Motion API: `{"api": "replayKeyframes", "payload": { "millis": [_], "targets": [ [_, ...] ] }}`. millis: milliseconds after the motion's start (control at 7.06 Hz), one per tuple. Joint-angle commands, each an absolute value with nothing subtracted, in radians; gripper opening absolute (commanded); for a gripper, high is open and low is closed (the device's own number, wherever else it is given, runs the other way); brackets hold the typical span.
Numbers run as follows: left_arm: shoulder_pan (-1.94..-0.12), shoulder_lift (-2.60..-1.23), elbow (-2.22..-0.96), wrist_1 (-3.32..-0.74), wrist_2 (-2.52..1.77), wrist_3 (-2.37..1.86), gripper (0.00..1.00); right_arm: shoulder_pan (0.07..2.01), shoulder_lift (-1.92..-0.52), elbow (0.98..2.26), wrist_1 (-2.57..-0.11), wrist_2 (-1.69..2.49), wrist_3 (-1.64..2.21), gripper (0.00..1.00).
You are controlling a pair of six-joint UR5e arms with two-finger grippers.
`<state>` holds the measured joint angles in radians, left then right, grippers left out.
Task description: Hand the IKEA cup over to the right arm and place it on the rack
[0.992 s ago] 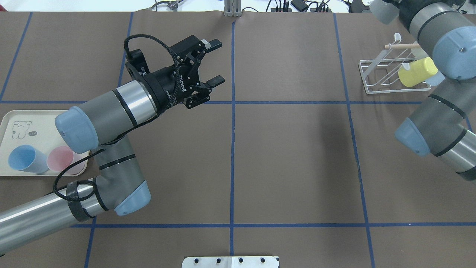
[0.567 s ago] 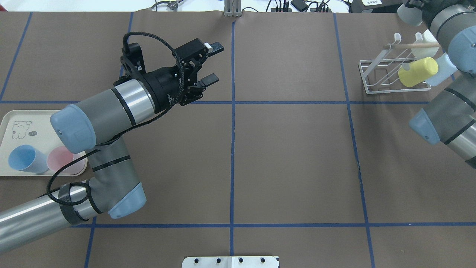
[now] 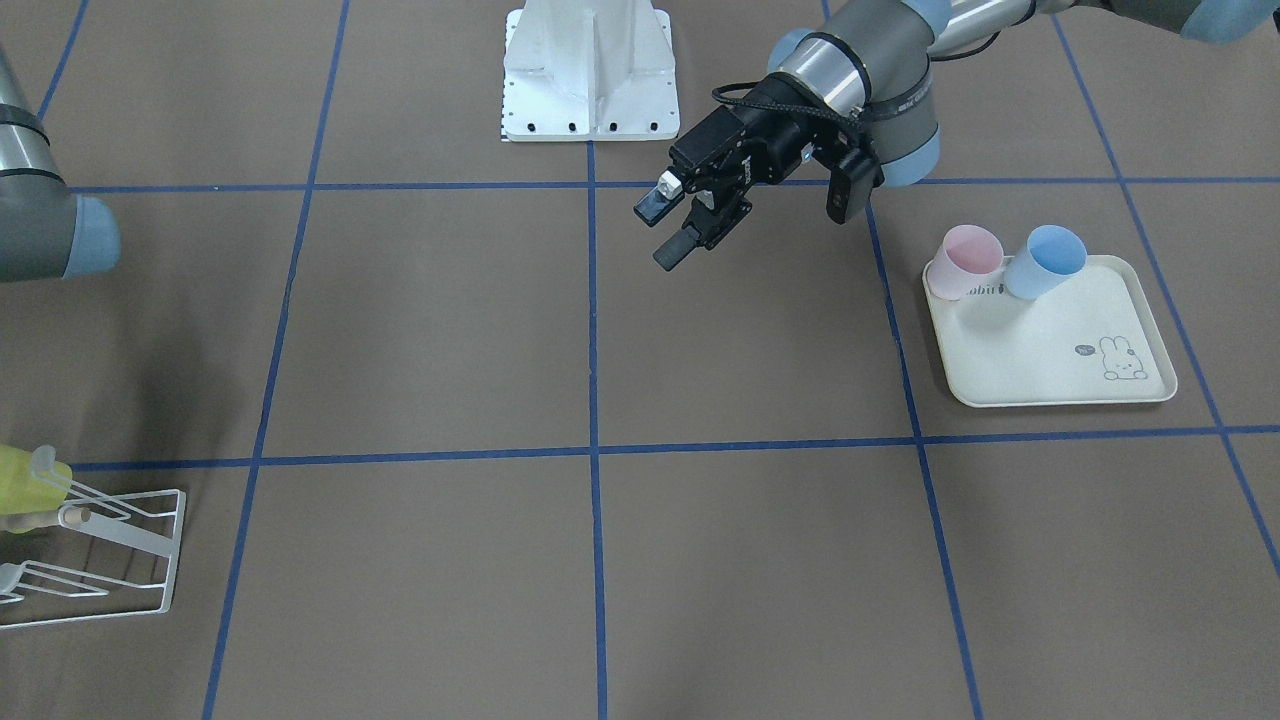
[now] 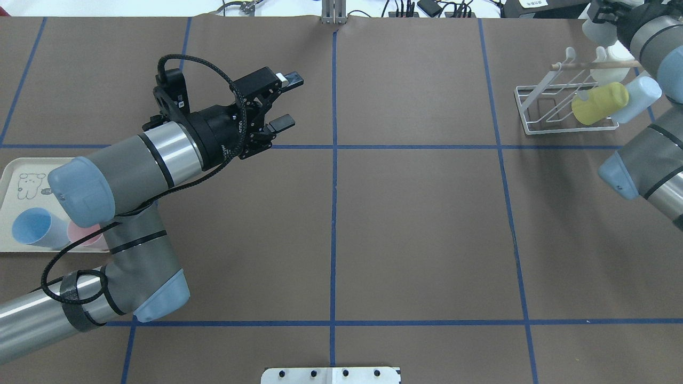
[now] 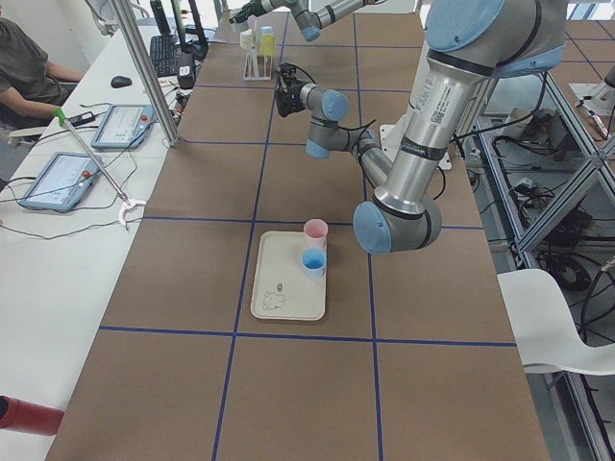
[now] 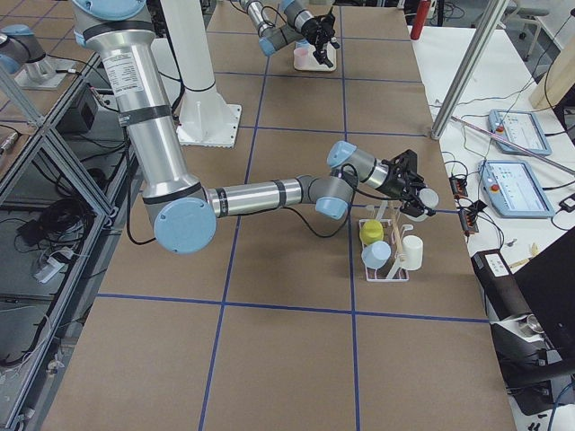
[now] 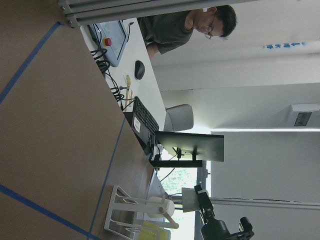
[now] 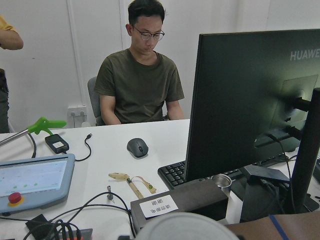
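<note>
Cups first: where is the white cup [image 4: 595, 29]?

Up at the far right corner of the table [image 4: 416, 224], off the surface, in the right gripper [image 6: 419, 191]. That arm's wrist camera shows a pale rim at its bottom edge (the rest is a desk [image 8: 100, 150], a monitor [image 8: 250, 100] and a seated person [image 8: 137, 75]).

So the fingers are closed on it?

They grip it, yes, though the overhead view cuts most of them off. The cup hangs just beyond the rack [image 4: 555, 106], near its wooden dowel [image 4: 581, 65], not set on any prong.

What sits on the rack?

A yellow cup [image 4: 600, 101], a light-blue cup [image 4: 637, 95] touching it, and a second white cup [image 6: 411, 250].

And the left gripper [image 4: 288, 101]?

Fingers spread wide, nothing between them. It hovers above the table left of the centre line, well apart from the rack.

Anything else?

A cream tray [image 3: 1050, 370] on the robot's left side carries a pink cup [image 3: 968, 258] and a blue cup [image 3: 1045, 262], side by side at one end.
</note>
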<state>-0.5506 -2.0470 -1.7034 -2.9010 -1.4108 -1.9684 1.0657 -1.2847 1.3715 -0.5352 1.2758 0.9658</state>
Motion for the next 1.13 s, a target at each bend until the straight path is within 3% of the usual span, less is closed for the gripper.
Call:
{"api": "replayKeyframes", "payload": {
  "millis": [0,992],
  "targets": [
    [-0.551,-2.043,-1.704,-2.901,-1.411,-1.968,1.0,1.072,-1.284,1.35,-0.529,1.281,0.93,0.0],
    [-0.549,-2.022,-1.709,-2.91,-1.41,-1.97,1.0,1.043,-1.266,1.301,-0.531,1.281,0.896,0.0]
  ]
}}
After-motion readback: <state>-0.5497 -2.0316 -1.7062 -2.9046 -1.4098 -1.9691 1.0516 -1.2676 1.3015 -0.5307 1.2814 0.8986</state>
